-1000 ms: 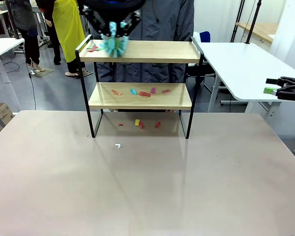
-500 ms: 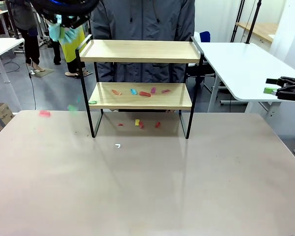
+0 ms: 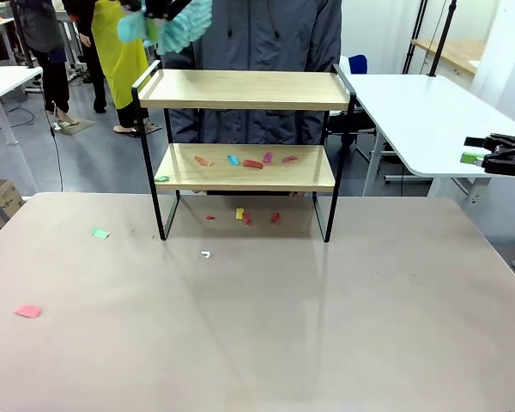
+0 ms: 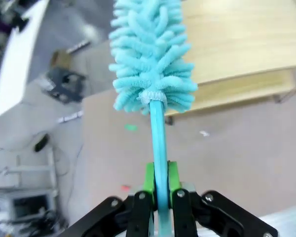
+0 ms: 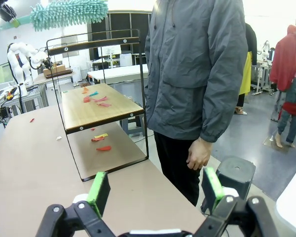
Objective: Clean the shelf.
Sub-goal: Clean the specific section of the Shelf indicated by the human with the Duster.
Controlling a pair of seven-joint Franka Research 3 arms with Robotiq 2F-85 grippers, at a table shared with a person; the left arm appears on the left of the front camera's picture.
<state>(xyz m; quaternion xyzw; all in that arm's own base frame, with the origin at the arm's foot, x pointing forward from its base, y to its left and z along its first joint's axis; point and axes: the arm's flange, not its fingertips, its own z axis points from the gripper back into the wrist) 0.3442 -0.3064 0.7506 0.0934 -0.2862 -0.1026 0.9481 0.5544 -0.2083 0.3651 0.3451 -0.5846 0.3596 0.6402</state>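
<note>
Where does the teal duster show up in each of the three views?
Front view: the duster is at the top edge, left of centre, above the left end of the shelf.
Left wrist view: the duster runs up the centre, its handle clamped in the left gripper.
Right wrist view: the duster is at top left, above the shelf.
Shared landmark: the shelf, under the duster in each view.

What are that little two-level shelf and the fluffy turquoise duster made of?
The shelf: its boards look like light wood or wood-look laminate, with pale grain and a matte face. Its frame looks like thin metal rod painted black. The duster: its head seems to be soft chenille or microfibre, in plump fuzzy fingers. Its handle looks like smooth turquoise plastic.
</note>
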